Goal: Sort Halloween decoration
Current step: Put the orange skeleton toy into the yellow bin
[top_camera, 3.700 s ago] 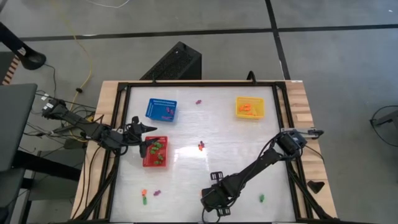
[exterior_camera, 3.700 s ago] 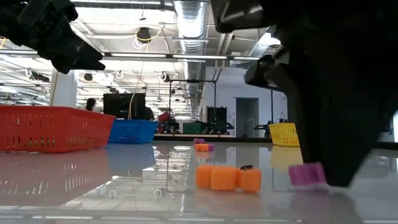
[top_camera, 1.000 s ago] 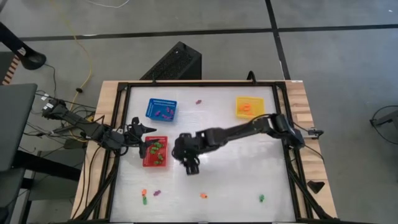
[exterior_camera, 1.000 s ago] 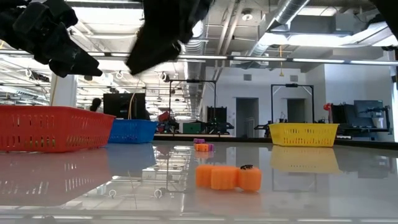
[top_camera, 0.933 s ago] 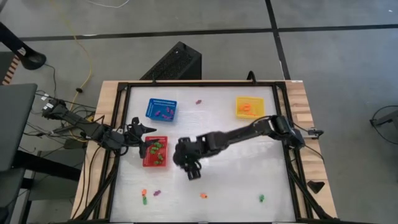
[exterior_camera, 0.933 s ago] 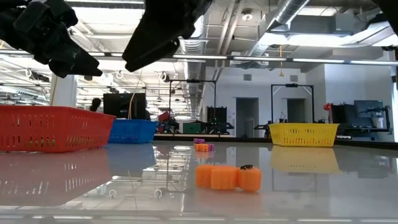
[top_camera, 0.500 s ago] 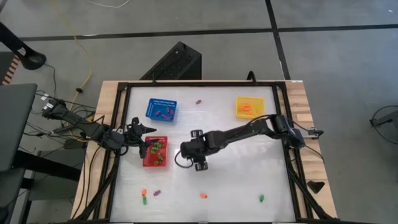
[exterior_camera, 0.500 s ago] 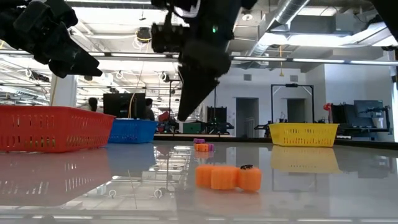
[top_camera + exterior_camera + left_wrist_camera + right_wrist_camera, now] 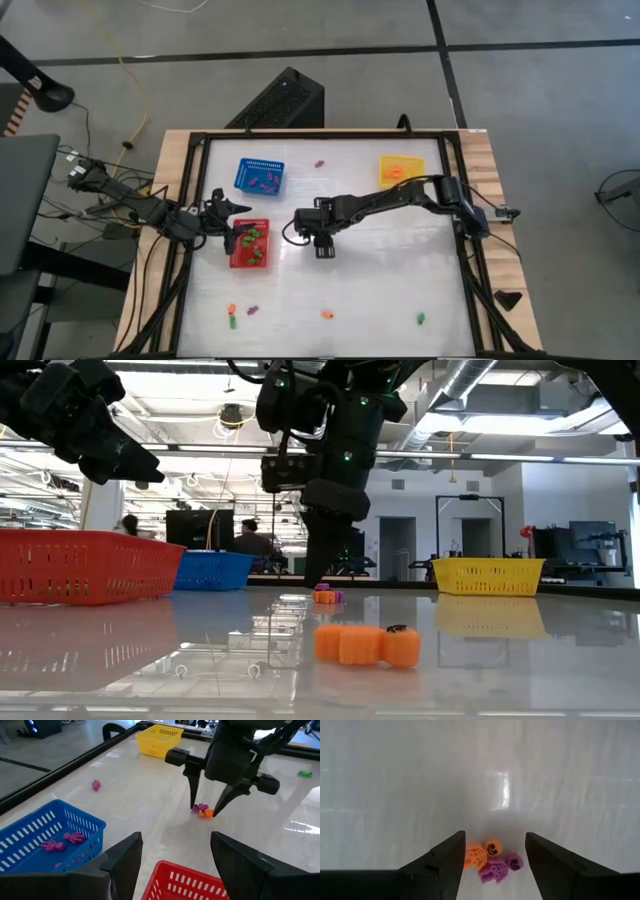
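the right gripper [image 9: 206, 806] hangs spread over an orange trinket [image 9: 481, 854] and a purple trinket [image 9: 500, 867] touching mid-table [image 9: 390, 270]. to pinch only one, it should shift aside before descending. the left gripper [image 9: 172, 855], spread, waits above the red basket [image 9: 250, 244].

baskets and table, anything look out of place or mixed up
Baskets look sorted. The odd spot is mid-table: an orange trinket and a purple trinket lie touching in one clump, between the open fingers of the right gripper, so one grab could take both.
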Motion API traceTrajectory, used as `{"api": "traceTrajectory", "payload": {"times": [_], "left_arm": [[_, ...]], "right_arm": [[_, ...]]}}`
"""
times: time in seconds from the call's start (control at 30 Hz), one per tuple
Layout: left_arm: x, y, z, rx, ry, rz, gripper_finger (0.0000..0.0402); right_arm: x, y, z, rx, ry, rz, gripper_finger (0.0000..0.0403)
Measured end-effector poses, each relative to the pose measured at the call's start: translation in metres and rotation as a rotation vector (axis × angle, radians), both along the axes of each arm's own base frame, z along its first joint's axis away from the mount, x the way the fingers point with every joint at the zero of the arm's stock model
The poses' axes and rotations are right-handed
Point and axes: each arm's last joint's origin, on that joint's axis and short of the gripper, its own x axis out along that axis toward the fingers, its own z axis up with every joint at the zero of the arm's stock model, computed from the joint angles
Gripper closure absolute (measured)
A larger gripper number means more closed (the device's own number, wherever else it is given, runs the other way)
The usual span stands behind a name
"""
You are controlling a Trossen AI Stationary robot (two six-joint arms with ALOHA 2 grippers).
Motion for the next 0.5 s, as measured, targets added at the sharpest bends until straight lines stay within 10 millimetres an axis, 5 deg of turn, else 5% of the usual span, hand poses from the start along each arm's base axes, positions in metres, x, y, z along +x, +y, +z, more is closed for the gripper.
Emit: {"api": "traceTrajectory", "payload": {"times": [0.5], "left_arm": [[0.000, 0.000, 0.000, 0.001, 0.001, 0.001, 0.0175]], "right_arm": [[-0.007, 0.004, -0.019, 0.040, 0.015, -0.012, 0.0163]]}}
